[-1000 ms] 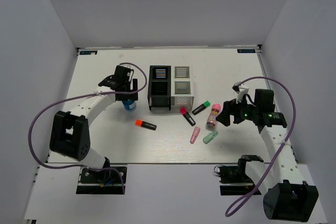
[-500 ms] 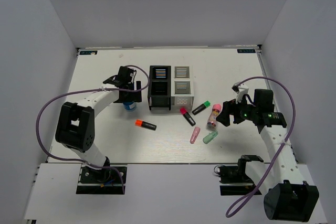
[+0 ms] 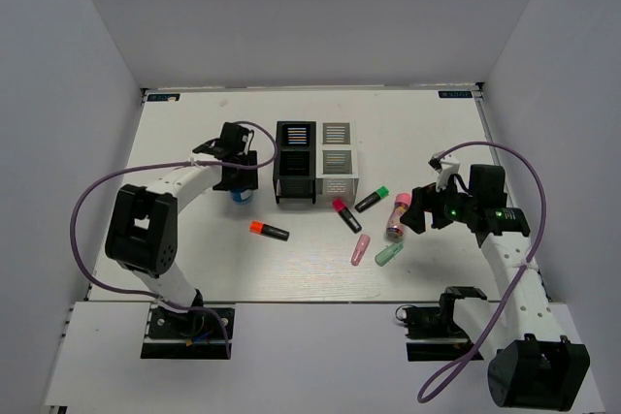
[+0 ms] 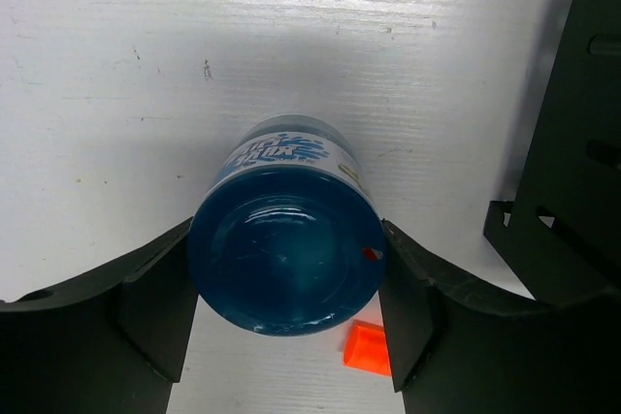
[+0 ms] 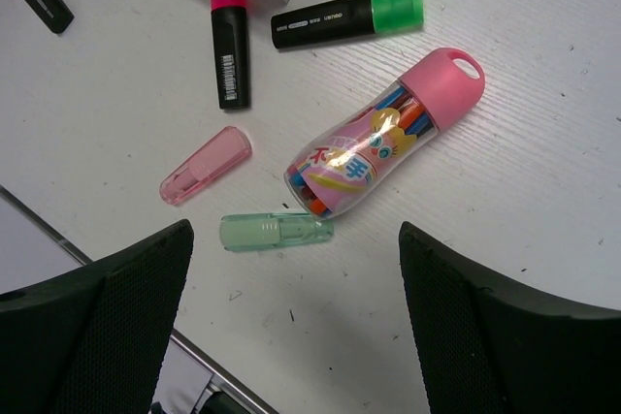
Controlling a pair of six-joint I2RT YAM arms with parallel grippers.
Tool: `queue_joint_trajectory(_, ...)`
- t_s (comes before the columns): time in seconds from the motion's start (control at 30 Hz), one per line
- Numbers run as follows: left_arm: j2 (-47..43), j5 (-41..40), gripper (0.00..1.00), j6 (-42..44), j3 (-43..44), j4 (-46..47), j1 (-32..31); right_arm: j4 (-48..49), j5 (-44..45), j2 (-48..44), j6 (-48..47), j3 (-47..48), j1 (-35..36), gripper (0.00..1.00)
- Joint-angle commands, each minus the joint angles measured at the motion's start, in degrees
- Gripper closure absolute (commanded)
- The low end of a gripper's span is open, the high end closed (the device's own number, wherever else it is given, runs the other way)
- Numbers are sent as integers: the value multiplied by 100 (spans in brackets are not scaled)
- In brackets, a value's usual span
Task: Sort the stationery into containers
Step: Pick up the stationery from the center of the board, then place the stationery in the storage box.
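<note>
**A:** What lies nearest the arms?

**B:** A mint capsule (image 5: 275, 233) and a pink capsule (image 5: 206, 166) lie on the surface (image 3: 194, 259). Just beyond them is the pink tube (image 5: 383, 138). The right tool (image 3: 409, 212) hangs over the tube, spread wide and holding nothing.

**A:** How would that tube handle?

**B:** Probably light, smooth and quick to roll, so take it across the clear middle, not the cap.

**A:** And farther out?

**B:** Three markers lie loose there. Left of the black organiser (image 3: 296, 191), the blue pot (image 4: 283, 259) stands upright with the left tool (image 3: 238, 179) pressed against both its sides.

**A:** Is that hold safe?

**B:** It looks stiff but slick and round. A hold at its widest part suits it, kept level.
</note>
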Motion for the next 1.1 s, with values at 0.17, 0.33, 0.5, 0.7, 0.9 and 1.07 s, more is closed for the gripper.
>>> queue_joint_trajectory(0.17,-780,112,99,65,1358,-750,-59,-29,-118,-106,-66,227,25,31)
queue_joint_trajectory(0.33,-641,217,99,92,2778,-1200,-331,-73,-224,-62,-127,262,201,100)
queue_joint_trajectory(0.5,165,551,99,-154,3730,-1140,-542,-47,-145,-45,-66,245,227,56)
queue_joint_trajectory(0.7,940,938,99,-479,4601,-928,-718,-100,-374,-54,-162,227,227,100)
queue_joint_trajectory(0.9,1424,991,99,-594,4919,-866,-832,-91,-198,-27,-92,253,254,100)
queue_joint_trajectory(1.07,1513,991,99,-594,4726,-717,-841,-82,-180,-54,-83,245,271,100)
